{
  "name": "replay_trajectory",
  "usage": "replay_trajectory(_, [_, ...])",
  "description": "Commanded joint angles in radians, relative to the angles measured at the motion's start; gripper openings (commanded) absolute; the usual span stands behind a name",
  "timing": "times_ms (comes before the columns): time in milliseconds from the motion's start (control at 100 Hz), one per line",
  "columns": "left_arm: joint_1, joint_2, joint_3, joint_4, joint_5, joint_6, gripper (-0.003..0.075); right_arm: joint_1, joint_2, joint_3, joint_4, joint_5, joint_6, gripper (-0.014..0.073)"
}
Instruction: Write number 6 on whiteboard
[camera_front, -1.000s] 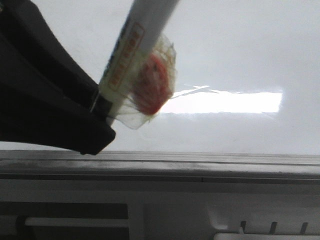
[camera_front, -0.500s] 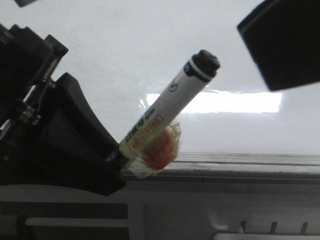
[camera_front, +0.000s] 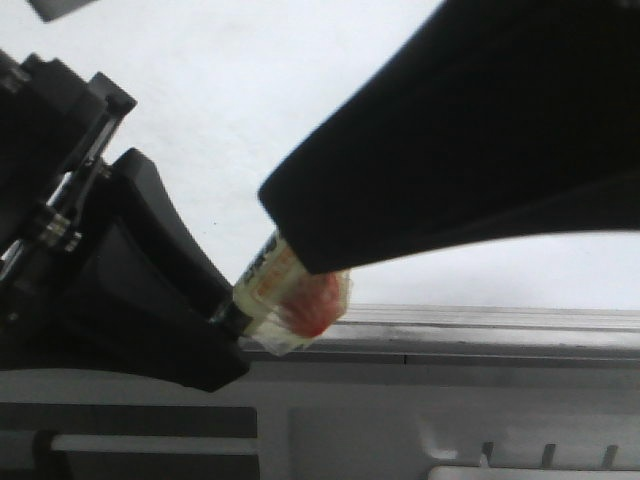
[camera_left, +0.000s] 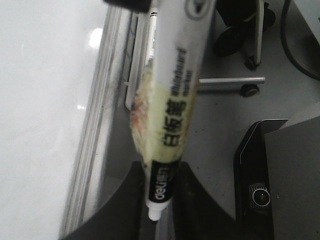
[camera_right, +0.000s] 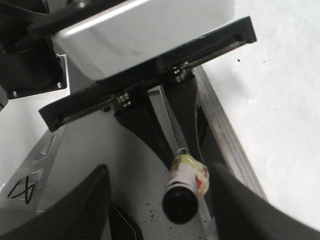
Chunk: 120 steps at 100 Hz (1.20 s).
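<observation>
glossy whiteboard (camera_front: 230, 110) behind, left hand (camera_left: 159, 202) pinching marker (camera_left: 170, 115), right hand (camera_right: 160, 200) spread, seemingly around its cap

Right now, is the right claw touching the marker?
Apart. The right wrist view shows the marker between the right claw's open fingers, with bare gaps on both sides.

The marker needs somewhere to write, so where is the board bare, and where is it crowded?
The whiteboard looks bare above the grey edge rail, between the two arms. It is crowded near the rail, where the left gripper holds the marker and the open right gripper straddles its cap.
</observation>
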Motion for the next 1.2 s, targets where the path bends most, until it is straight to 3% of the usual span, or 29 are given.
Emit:
replay_trajectory(0, [-0.003, -0.018, -0.031, -0.037, -0.015, -0.002, -0.0019, 0.002, 0.006, -0.031, 0.028, -0.056, -0.011, 0.0391])
replay_trajectory(410, [-0.003, -0.018, -0.099, -0.041, 0.058, -0.002, -0.0019, 0.003, 0.037, -0.029, 0.141, -0.045, -0.011, 0.0360])
replay_trajectory(720, [-0.003, -0.018, -0.100, -0.041, 0.085, -0.002, -0.0019, 0.003, 0.039, -0.029, 0.171, 0.018, -0.011, -0.0074])
replay_trajectory(1190, [-0.003, -0.018, -0.100, -0.050, 0.084, -0.002, -0.0005, 0.003, 0.039, -0.029, 0.172, 0.036, -0.011, -0.0069])
